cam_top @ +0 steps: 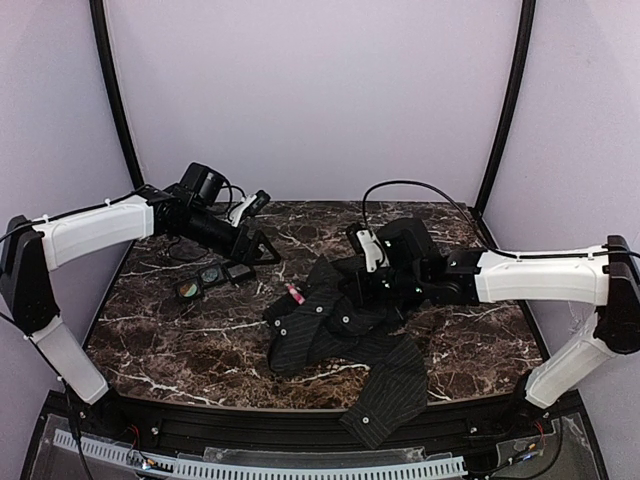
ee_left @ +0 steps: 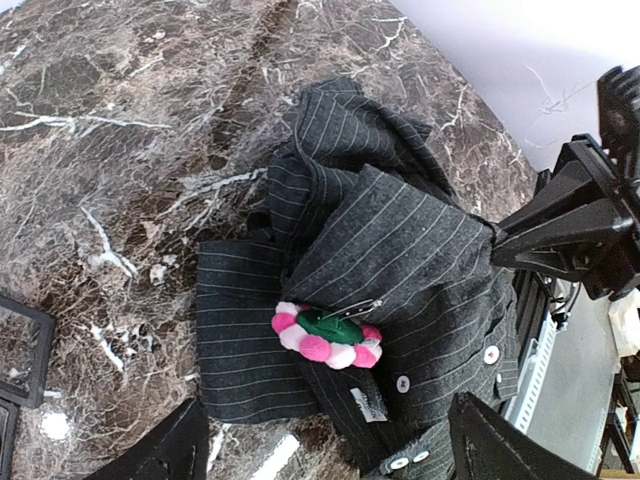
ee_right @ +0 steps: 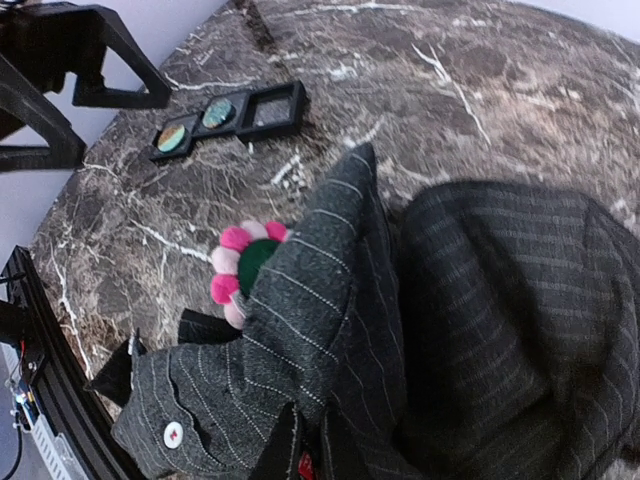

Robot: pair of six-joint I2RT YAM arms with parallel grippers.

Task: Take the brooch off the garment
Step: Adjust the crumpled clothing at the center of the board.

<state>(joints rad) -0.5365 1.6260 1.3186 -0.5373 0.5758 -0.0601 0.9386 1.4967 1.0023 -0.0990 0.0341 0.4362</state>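
The garment is a dark pinstriped shirt crumpled on the marble table. The brooch is pinned to its left side, with pink and white petals round a green centre. The left wrist view shows the brooch face-on with its metal pin showing. In the right wrist view a raised fold half hides the brooch. My left gripper is open and empty, off to the left of the shirt. My right gripper is shut on a fold of the shirt, just right of the brooch.
A strip of three small black square trays lies left of the shirt, below my left gripper; it also shows in the right wrist view. A shirt sleeve hangs over the table's near edge.
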